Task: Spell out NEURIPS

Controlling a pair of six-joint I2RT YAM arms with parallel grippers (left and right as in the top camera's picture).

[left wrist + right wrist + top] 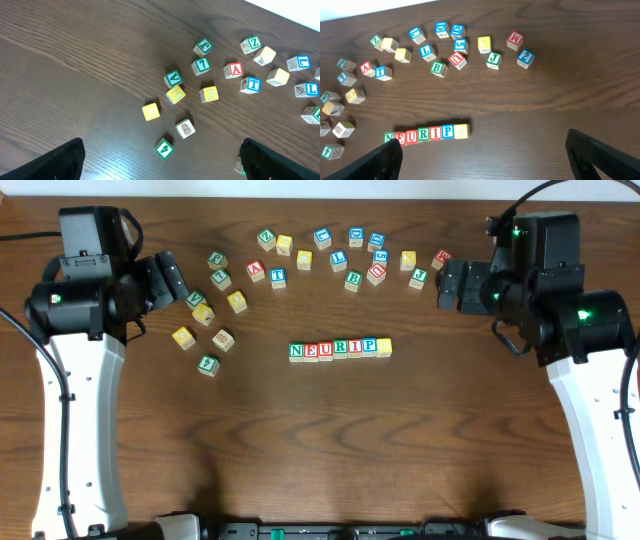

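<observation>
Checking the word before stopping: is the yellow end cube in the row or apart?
In the row: the yellow cube sits against the blue P cube at the right end. Its letter is unreadable.

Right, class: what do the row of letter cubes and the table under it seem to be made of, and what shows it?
The row of letter cubes: probably wood, pale bare sides showing, faces printed with matte coloured letters and borders. The table: dark brown wood or wood-look laminate; streaky grain runs along it, slight sheen; which, unclear.
</observation>
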